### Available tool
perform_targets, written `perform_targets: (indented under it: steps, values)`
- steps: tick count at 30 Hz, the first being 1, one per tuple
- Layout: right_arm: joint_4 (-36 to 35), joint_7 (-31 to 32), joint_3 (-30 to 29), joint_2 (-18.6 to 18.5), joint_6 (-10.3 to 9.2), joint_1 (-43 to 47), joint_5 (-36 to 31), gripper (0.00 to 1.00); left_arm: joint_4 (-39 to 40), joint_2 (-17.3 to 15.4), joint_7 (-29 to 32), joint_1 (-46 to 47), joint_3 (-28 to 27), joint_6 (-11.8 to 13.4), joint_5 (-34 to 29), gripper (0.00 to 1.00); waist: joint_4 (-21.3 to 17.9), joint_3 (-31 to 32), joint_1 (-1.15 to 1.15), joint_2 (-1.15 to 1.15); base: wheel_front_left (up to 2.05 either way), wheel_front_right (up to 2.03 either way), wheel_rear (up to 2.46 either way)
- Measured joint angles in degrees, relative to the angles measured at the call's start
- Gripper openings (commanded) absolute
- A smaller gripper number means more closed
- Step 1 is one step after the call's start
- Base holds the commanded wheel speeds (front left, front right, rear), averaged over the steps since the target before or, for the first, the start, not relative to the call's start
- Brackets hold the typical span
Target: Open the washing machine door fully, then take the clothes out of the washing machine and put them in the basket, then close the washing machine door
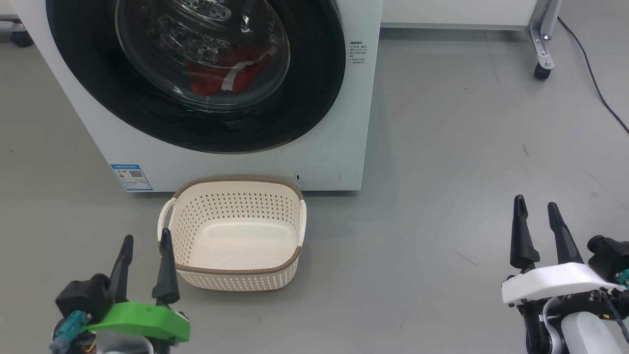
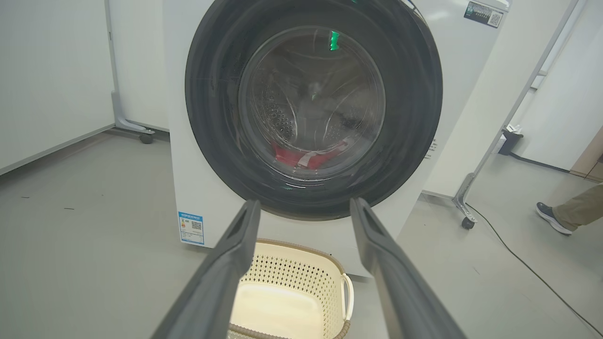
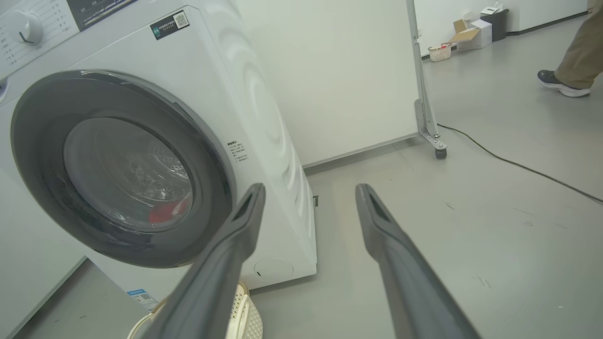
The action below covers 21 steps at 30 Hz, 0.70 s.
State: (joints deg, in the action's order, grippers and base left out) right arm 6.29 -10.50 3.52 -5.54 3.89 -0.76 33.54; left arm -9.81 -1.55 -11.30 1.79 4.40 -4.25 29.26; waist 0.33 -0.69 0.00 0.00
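Door (image 1: 314, 98) shut on washer (image 1: 245, 167), red clothes (image 1: 216, 73) inside; basket (image 1: 236, 280) on floor (image 1: 442, 196) just in front; L hand (image 1: 147, 234) & R hand (image 1: 535, 201) spread wide, gripping nothing.

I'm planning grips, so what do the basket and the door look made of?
The basket looks like moulded cream plastic, matte, with rows of punched holes; its brown rim imitates weave. The door has a glossy black rim, probably plastic, that shows reflections, around a clear bulging bowl that looks like glass.
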Motion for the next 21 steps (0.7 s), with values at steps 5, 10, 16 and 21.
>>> perform_targets:
  steps: [5,10,16,21]
  values:
    - [1.22,0.01,2.03,-1.18,-0.55,0.02,-5.72,1.00,-1.86,-0.10,-0.97,-0.05,1.63,1.23,-4.79,1.00,-0.02,0.03,0.00,0.00,0.00,0.00,0.00]
    - [1.87,0.00,3.44,-1.33,-1.10,0.02,-9.71,1.00,-3.11,-0.31,-1.97,-0.05,3.13,2.13,-10.85,1.00,-0.02,0.06,0.00,0.00,0.00,0.00,0.00]
    - [2.44,-0.71,4.48,-1.27,-1.65,0.00,-13.25,1.00,-5.16,-0.40,-2.98,-0.05,4.28,3.21,-14.77,1.00,-0.07,0.19,0.00,0.00,0.00,0.00,0.00]
    - [3.38,-0.73,4.37,-0.45,-2.03,-0.01,-12.78,1.00,-8.87,-0.41,-3.14,-0.13,4.95,4.05,-14.54,1.00,-0.24,0.42,0.00,0.00,0.00,0.00,0.00]
